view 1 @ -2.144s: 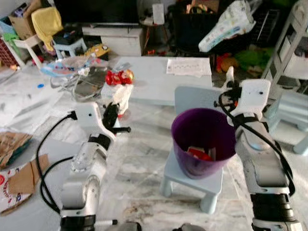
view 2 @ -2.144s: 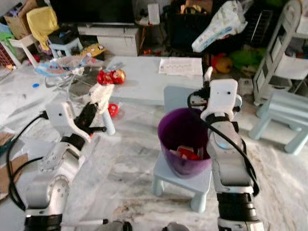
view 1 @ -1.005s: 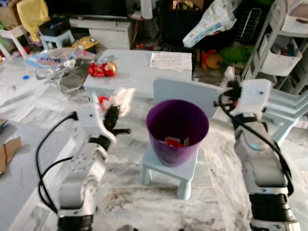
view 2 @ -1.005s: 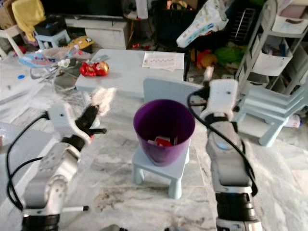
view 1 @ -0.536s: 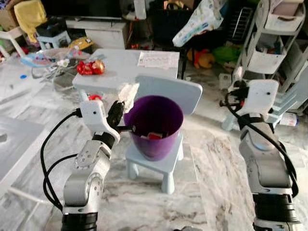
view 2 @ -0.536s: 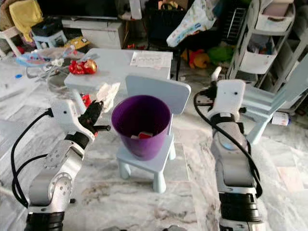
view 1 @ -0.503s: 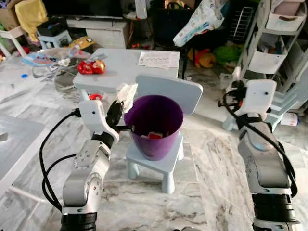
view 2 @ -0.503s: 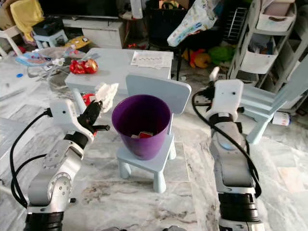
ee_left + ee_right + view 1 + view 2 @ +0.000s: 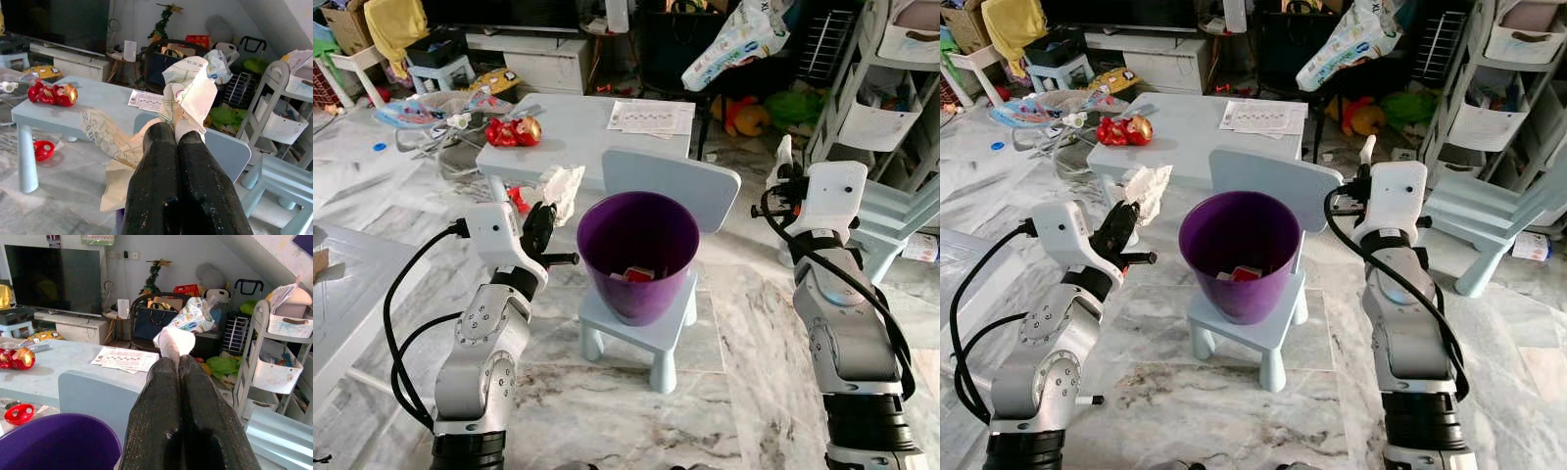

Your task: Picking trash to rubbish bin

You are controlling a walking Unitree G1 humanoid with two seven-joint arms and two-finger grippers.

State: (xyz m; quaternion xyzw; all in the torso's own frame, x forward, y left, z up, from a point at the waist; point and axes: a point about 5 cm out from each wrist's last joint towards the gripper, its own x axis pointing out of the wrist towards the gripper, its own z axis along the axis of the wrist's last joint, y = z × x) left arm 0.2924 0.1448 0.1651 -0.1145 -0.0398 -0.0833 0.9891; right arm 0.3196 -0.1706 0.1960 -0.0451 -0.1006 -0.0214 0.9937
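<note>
Paper (image 9: pixel 560 186) — crumpled, long axis upward — pinched in left gripper (image 9: pixel 544 217).

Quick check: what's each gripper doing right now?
Left gripper: shut on crumpled paper.
Right gripper: shut on a white scrap.

You won't find any wording here that can be read. The crumpled paper (image 9: pixel 188 93) pinched in the left gripper (image 9: pixel 174 137) carries faint print, too small and creased to make out. The printed sheet (image 9: pixel 651 117) lying on the light blue table (image 9: pixel 576 137) shows rows of text and pictures, but they blur beyond reading.
</note>
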